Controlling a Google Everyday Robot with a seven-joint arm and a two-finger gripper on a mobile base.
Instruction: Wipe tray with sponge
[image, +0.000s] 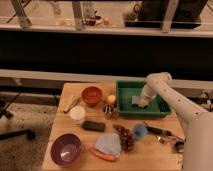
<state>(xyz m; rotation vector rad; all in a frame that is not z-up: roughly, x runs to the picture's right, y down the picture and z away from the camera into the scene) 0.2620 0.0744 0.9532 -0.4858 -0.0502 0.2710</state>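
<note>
Lowered into the right half of the tray (125, 95) on the white arm: the gripper (144, 103), right at the blue sponge (135, 100). Cannot tell whether clenched on the sponge, merely pressing on it, or released. Sponge resting on the tray floor, toward the back and middle, touching or just under the gripper.

Just beside the tray's left wall: an orange fruit (111, 99) and a small metal can (107, 110). Further left, an orange bowl (92, 95). In front, near the tray's front rim, a small blue cup (139, 131) and a bunch of grapes (124, 137).

Likely risks from here:
- Sliding off the sponge mid-stroke if pressed too lightly or held loosely, leaving it behind.
- Dragging the light tray across the wooden table (62, 125) if pressed too hard, shoving it into the fruit and can.
- Catching the tray's raised wall at the end of a stroke and tipping or lifting it.
</note>
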